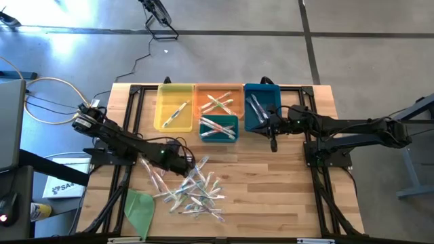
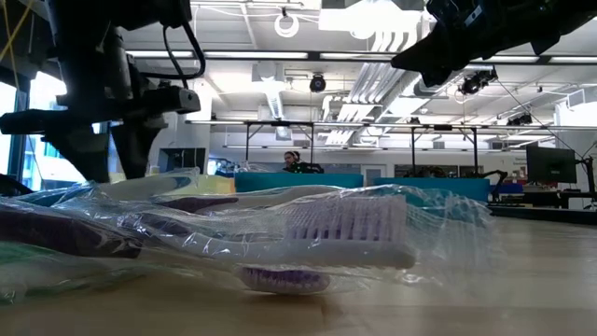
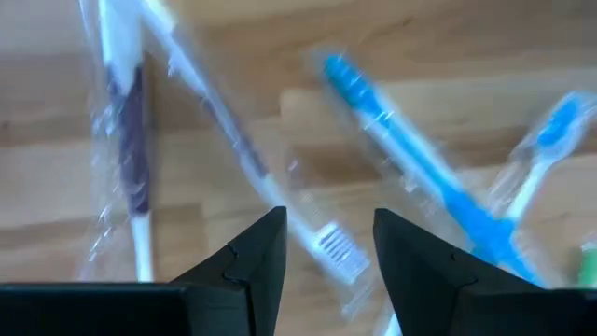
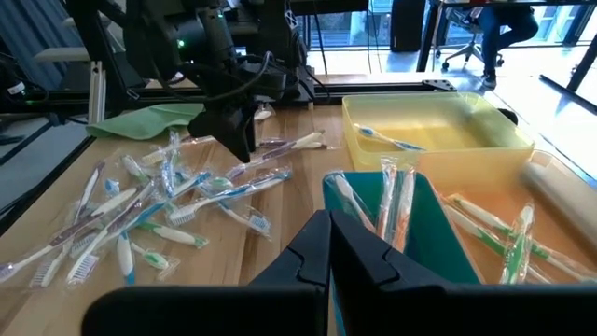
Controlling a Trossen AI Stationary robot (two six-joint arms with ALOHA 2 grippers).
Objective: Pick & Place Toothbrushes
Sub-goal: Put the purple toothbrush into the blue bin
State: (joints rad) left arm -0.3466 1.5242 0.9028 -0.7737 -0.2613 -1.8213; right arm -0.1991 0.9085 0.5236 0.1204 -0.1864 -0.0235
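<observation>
Hovering over the top edge of the pile, the left gripper [image 1: 182,161] has its fingers apart and nothing between them, the gap lined up over a clear-wrapped toothbrush with white bristles [image 3: 326,245] lying on the wooden table [image 1: 271,190]. That stance looks like a set-up for a straddling pinch: one finger on each side of the thin handle, so it can close across the width.

The toothbrushes [image 1: 190,193] lie in a loose heap on the near half of the table, overlapping one another, which is probably why the gripper works from the heap's edge, where a single stick can be isolated. A blue toothbrush [image 3: 420,177] lies just beside the target, so dragging two is a risk.

Across the table, the right gripper [image 1: 273,144] sits with fingers pressed together and empty, parked by the near edge of the blue bin [image 1: 261,108]. Beside that bin stand the yellow bin [image 1: 175,108], the orange bin [image 1: 218,102] and the small teal bin [image 1: 218,129], each already holding brushes, apparently sorted by colour.

A green cloth [image 1: 140,207] lies off to the near left, untouched.
</observation>
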